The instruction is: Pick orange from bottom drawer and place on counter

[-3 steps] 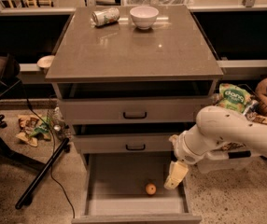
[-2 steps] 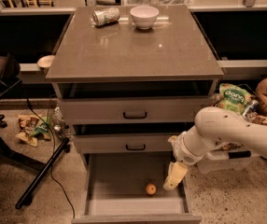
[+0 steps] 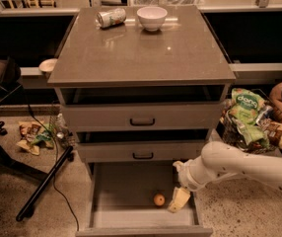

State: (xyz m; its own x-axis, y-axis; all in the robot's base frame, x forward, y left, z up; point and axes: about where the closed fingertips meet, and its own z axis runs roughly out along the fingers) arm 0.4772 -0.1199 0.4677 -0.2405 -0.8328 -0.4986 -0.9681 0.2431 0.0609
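Deep grey bottom drawer [image 3: 123,194] stands pulled out, and the small round orange [image 3: 158,199] lies on its floor. Cream two-finger gripper [image 3: 179,200] hangs just right of the orange; it is fully open. Glossy grey-brown counter [image 3: 141,53], above and beyond the orange, carries a white bowl [image 3: 152,18] and a tipped can [image 3: 111,17].

The arm [image 3: 249,166] is a smooth white tube flecked with small dark dots, with a ribbed white wrist [image 3: 194,174]. The cream gripper [image 3: 179,200] sits by the right edge of the bottom drawer [image 3: 126,189].
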